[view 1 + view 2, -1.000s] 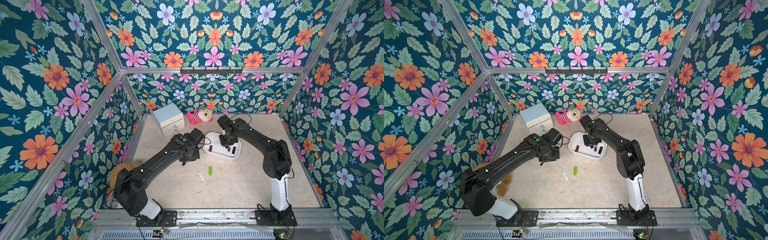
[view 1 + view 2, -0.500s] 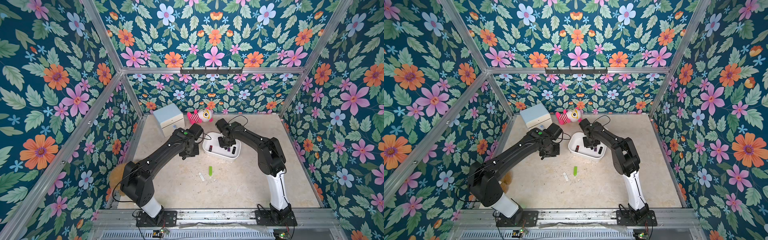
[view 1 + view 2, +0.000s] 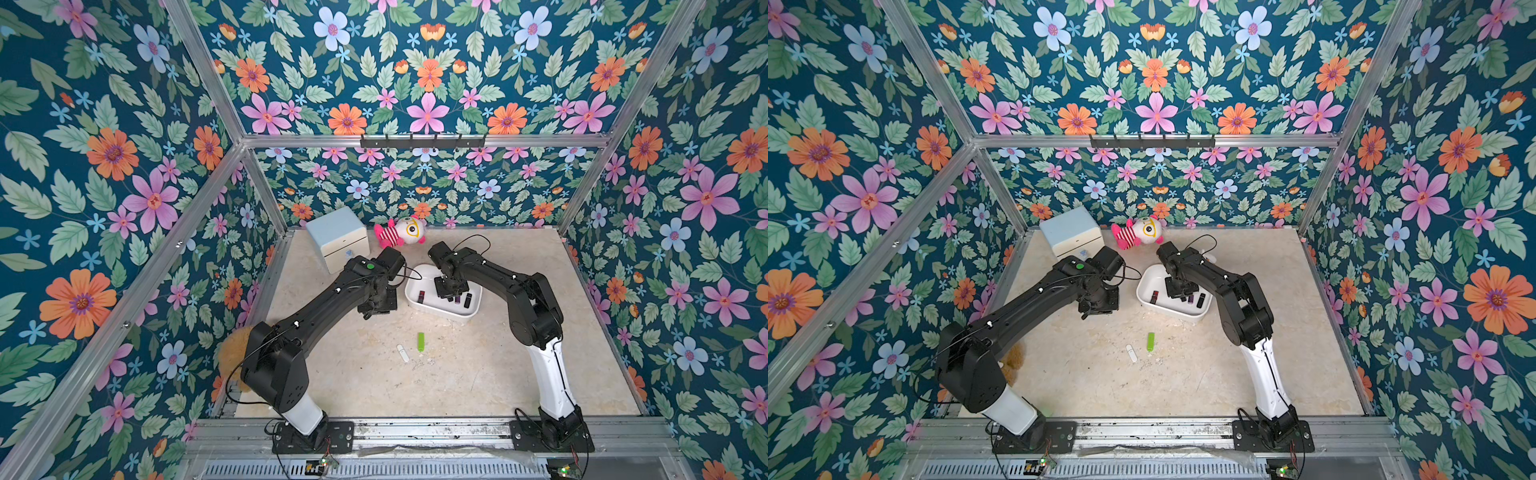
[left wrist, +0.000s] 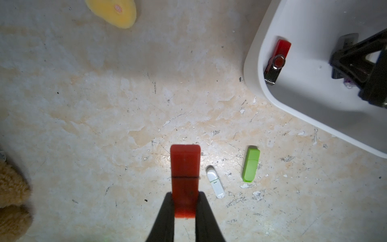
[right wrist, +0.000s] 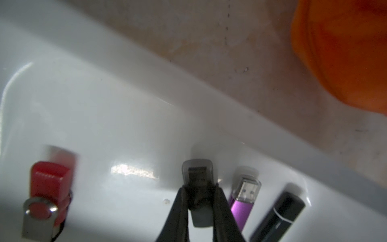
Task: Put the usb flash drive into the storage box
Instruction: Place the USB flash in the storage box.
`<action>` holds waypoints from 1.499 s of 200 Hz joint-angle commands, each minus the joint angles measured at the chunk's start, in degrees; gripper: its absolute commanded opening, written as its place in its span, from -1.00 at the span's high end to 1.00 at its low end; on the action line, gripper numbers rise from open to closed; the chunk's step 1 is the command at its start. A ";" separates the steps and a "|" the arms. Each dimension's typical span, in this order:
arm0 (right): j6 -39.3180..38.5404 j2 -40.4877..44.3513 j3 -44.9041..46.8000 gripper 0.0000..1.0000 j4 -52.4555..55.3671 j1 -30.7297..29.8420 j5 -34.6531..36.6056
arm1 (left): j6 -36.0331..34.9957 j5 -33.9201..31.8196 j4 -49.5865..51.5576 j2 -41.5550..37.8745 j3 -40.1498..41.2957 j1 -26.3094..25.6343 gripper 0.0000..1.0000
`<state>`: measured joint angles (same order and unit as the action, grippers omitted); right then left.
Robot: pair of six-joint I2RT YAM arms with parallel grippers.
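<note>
The left gripper [image 4: 185, 198] pinched a red flash drive [image 4: 185, 165] over the bare table [image 4: 104, 104]. It was near the rounded corner of the white storage box [image 4: 254, 62] but not over it. A white flash drive [image 4: 215, 182] and a green flash drive [image 4: 250, 164] lay flat on the table, apart, with open room around them. The right gripper [image 5: 199, 189] was down inside the box, squeezing a grey flash drive [image 5: 196, 170]. A purple drive [image 5: 243, 202] and a black drive [image 5: 278, 215] lay just beside it. A red swivel drive [image 5: 50, 188] lay near the other end.
</note>
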<state>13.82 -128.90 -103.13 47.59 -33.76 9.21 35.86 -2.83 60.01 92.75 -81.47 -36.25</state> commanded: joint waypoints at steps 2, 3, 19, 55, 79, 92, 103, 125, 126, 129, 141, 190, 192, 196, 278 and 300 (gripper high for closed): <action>0.59 -0.73 -0.08 1.00 0.67 -0.02 0.77 | -1.00 -0.29 0.28 0.23 -0.87 0.30 1.00; 0.59 -0.73 -0.07 1.00 0.71 -0.01 0.79 | -1.03 -0.31 0.28 0.24 -0.96 0.30 1.00; 0.70 -0.69 0.22 0.77 0.64 -0.08 0.78 | -1.61 -0.51 0.46 0.74 -2.07 0.52 1.00; 0.99 -0.33 0.82 0.34 0.73 -0.06 0.92 | -3.09 -0.69 1.20 2.64 -5.32 0.87 1.00; 1.22 0.60 1.57 0.16 0.22 -0.08 1.20 | -4.20 -0.90 1.50 3.98 -7.49 1.01 1.00; 1.28 1.19 1.66 0.13 0.07 -0.09 1.43 | -4.87 -1.22 1.58 4.82 -8.88 1.09 1.00; 1.44 2.13 1.94 0.12 -0.14 -0.08 1.77 | -5.56 -1.21 1.60 5.64 -10.17 1.09 1.00; 2.21 5.84 2.98 0.10 -1.53 -0.08 2.22 | -7.46 -1.20 2.55 8.10 -13.71 1.09 1.00; 2.23 6.02 2.96 0.10 -1.49 0.01 2.21 | -7.42 -1.21 2.69 8.21 -14.02 1.09 1.00; 2.41 6.51 2.96 0.10 -1.46 0.09 2.21 | -7.51 -1.27 3.09 8.56 -14.56 1.09 1.00; 3.07 8.55 2.65 0.09 -1.17 0.24 2.09 | -8.60 -1.13 2.92 9.80 -16.32 1.09 1.00; 5.28 13.33 0.20 0.07 4.31 2.10 3.17 | -10.95 1.36 1.90 15.15 -21.66 1.09 1.00; 5.56 13.68 0.47 0.07 4.45 2.33 3.13 | -11.09 1.50 1.77 15.43 -21.87 1.09 1.00; 6.14 14.40 1.29 0.07 4.60 2.88 2.97 | -11.29 1.88 1.57 16.03 -22.38 1.07 1.00; 11.81 31.18 21.47 0.01 4.17 10.61 1.88 | -16.06 5.97 -0.12 28.78 -35.05 0.57 1.00; 12.77 32.47 23.20 -0.01 4.10 10.91 1.99 | -17.26 7.42 -3.38 31.69 -35.26 0.57 1.00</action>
<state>24.43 -97.69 -81.28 50.89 -23.07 10.37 20.82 2.28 59.68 122.26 -116.16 -35.64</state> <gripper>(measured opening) 0.501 0.187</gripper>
